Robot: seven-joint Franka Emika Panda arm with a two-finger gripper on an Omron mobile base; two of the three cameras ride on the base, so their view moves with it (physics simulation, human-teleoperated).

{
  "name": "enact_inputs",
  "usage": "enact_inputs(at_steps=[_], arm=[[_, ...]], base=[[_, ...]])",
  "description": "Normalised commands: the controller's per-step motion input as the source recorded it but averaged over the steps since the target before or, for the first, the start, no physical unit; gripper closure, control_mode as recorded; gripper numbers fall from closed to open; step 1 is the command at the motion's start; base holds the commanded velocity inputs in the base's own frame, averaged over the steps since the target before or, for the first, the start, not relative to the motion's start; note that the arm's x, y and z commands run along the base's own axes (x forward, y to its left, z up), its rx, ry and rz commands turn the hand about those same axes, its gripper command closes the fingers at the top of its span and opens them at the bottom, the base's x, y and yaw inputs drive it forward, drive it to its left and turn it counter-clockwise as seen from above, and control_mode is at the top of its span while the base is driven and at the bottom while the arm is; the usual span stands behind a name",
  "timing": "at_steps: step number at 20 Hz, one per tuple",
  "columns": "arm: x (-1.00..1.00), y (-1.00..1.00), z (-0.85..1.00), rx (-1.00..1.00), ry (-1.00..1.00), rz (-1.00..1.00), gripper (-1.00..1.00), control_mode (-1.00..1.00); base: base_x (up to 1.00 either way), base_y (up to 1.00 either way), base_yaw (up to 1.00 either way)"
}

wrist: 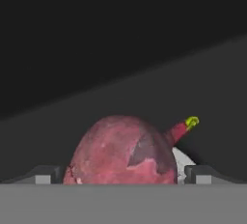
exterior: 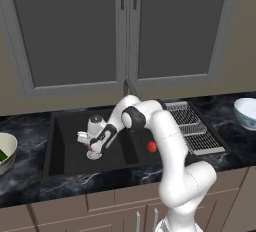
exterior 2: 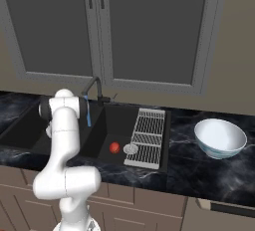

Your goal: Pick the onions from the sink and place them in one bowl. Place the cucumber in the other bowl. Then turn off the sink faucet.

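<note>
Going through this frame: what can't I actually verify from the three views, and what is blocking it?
- Contact between the gripper and the pinkish-red onion: hand view, the onion's base is cut off by the bottom edge.
- Left basin floor of the sink: left base view, the arm covers part.
- Cream bowl: left base view, cut off at the left edge; a green item shows inside.
- Faucet: right base view, handle too small to judge.

No readable text or labels anywhere.

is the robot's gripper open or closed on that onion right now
Open. In the hand view the gripper has its fingertips spread wide either side of the pinkish onion, not yet pinching it.
</note>
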Motion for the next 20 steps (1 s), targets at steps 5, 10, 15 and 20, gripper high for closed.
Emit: enact_inputs(at_steps=[5, 10, 15, 20], arm=[[0.23, 0.10, -0.51, -0.04, 0.14, -0.02, -1.00, -1.00], [-0.01, 0.04, -0.90, -0.13, 0.27, -0.08, -1.00, -1.00], [-0.15, 0.05, -0.69, -0.20, 0.02, -0.11, 1.00, -1.00], [-0.75, 0.00, -0.17, -0.07, -0.26, -0.14, 1.00, -1.00]], base=[[0.00, 0.00, 0.00], [0.00, 0.00, 0.00], [0.00, 0.00, 0.00], [0.00, 0.00, 0.00]])
